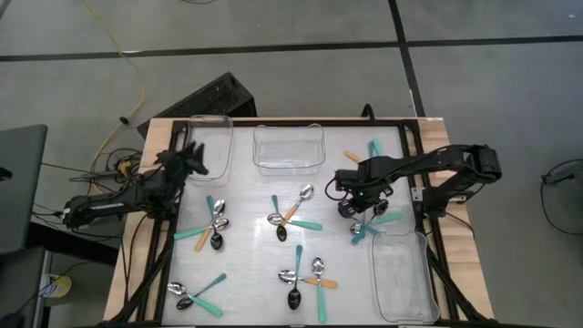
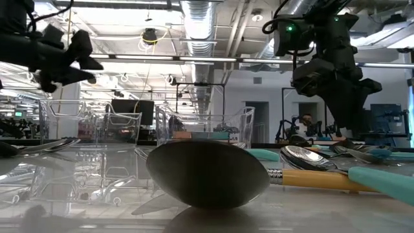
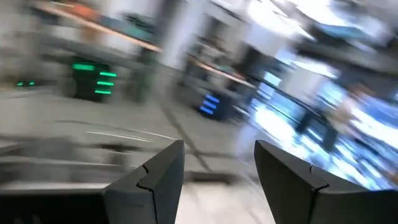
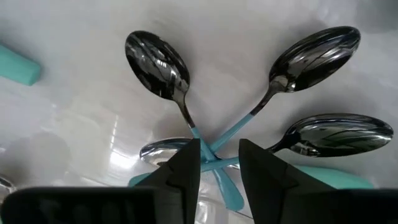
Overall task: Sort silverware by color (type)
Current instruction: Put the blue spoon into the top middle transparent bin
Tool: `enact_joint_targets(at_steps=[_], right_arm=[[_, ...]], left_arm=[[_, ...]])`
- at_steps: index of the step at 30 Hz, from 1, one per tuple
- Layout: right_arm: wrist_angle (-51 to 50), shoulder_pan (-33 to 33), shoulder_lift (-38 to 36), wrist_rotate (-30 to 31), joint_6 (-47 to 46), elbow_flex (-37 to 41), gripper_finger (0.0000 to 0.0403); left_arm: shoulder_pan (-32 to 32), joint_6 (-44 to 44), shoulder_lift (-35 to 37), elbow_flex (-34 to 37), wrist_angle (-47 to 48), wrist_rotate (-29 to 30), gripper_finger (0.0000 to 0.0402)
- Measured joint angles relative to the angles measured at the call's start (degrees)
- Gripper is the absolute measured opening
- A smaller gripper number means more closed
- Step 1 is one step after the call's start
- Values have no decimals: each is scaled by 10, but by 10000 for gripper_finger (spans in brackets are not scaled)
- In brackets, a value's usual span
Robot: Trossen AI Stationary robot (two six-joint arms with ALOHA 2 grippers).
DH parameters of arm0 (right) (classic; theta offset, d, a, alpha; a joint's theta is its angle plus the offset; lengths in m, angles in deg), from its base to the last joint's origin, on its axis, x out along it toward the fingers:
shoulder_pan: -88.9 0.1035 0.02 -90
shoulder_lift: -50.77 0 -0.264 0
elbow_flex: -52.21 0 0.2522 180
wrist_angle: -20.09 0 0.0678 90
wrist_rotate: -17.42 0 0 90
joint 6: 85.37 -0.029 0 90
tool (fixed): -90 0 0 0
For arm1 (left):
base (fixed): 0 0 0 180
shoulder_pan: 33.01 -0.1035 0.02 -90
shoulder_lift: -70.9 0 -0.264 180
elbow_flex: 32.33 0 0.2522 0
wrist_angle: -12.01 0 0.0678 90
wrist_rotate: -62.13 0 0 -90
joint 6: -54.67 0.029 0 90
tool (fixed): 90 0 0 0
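The right gripper (image 4: 219,163) is seen low over a crossed cluster of spoons (image 4: 249,118) near the table's (image 1: 246,191) right side, its fingers (image 4: 186,168) narrowed around the teal handles where they cross; whether anything is actually pinched can't be told. The left gripper (image 1: 194,162) is held partly open and empty above the left bin (image 1: 217,137). Other spoon clusters (image 1: 293,217) are scattered mid-table, with another clear bin (image 1: 399,273) lying just beside the right cluster.
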Motion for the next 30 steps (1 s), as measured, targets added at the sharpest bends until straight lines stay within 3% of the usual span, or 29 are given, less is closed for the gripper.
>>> enact_joint_targets(at_steps=[4, 7, 15, 20, 26, 30], right_arm=[[0, -1, 0, 9, 0, 0, 133], [0, -1, 0, 9, 0, 0, 133], [0, -1, 0, 9, -2, 0, 133], [-1, -1, 0, 9, -37, 0, 133], [-3, 11, 0, 10, -95, 0, 133], [-4, 32, 0, 42, -121, 0, 133]], left_arm=[[0, 49, 0, 0, 1, -154, 183], [0, 49, 0, 0, 8, -201, 183], [0, 3, 0, 0, 27, -206, 183], [0, 80, 0, 0, 26, -194, 183], [0, 103, 0, 0, 27, -197, 183], [0, 146, 0, 0, 28, -219, 183]])
